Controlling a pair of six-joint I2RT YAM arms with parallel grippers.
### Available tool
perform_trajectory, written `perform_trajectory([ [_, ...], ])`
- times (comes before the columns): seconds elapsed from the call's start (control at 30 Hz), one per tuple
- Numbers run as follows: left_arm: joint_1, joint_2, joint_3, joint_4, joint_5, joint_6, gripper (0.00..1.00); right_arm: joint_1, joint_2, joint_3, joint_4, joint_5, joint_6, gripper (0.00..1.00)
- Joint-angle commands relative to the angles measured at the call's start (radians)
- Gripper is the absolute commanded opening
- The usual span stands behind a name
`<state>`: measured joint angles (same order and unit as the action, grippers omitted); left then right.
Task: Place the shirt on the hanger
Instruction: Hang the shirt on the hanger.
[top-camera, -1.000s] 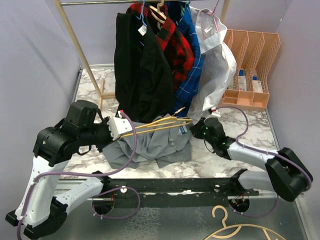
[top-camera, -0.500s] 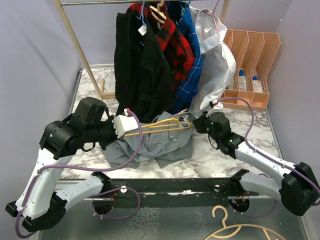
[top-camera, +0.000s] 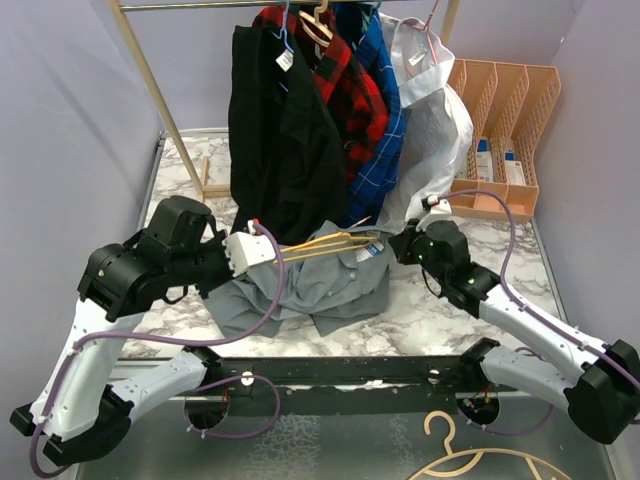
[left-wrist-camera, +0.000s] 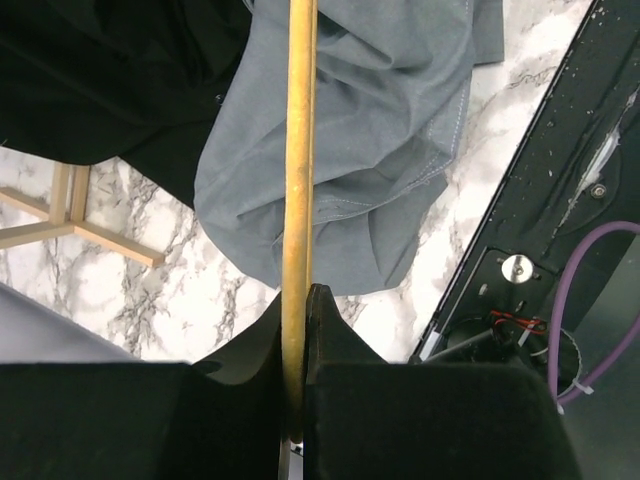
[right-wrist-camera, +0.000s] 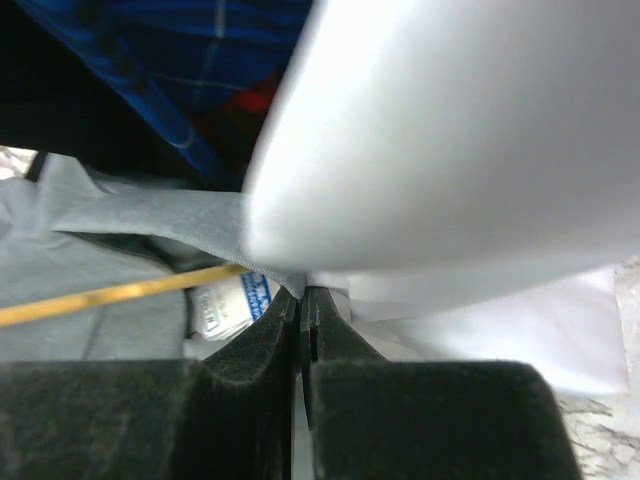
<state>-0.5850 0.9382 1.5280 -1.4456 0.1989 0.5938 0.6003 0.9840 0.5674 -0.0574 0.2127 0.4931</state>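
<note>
Light-grey button-up shirt (top-camera: 310, 290) lies left of your right end effector (right-wrist-camera: 300, 300), which is pinching it; left end effector (left-wrist-camera: 300, 310) clamps the thin yellow-gold hanger (top-camera: 325, 245), pointing right.

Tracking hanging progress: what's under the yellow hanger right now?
The grey shirt lies crumpled beneath the hanger on the marble table. What lies under the shirt itself is covered by its fabric.

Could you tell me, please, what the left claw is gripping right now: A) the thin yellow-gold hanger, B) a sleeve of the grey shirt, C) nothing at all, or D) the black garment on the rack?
A: in the left wrist view the left claw is shut on the yellow-gold hanger, whose rod runs over the grey shirt.
</note>
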Motion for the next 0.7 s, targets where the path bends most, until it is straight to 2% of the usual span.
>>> perform_trajectory([
  [0.0,-0.006,0.000,-0.017,0.013,0.050,-0.002,0.00,-0.007,-0.022,0.080,-0.001,-0.057,-0.044,0.01],
  [0.27,-0.017,0.027,0.052,0.012,0.081,-0.024,0.00,-0.007,0.060,0.193,0.002,-0.169,-0.151,0.01],
  [0.5,-0.073,0.058,0.200,0.009,0.055,-0.092,0.00,-0.007,0.121,0.292,-0.063,-0.035,-0.283,0.01],
  [0.57,-0.088,0.045,0.187,0.008,0.025,-0.095,0.00,-0.007,0.105,0.305,-0.075,-0.010,-0.292,0.01],
  [0.67,-0.094,0.002,0.089,0.010,-0.008,-0.079,0.00,-0.007,0.054,0.312,-0.071,-0.015,-0.305,0.01],
])
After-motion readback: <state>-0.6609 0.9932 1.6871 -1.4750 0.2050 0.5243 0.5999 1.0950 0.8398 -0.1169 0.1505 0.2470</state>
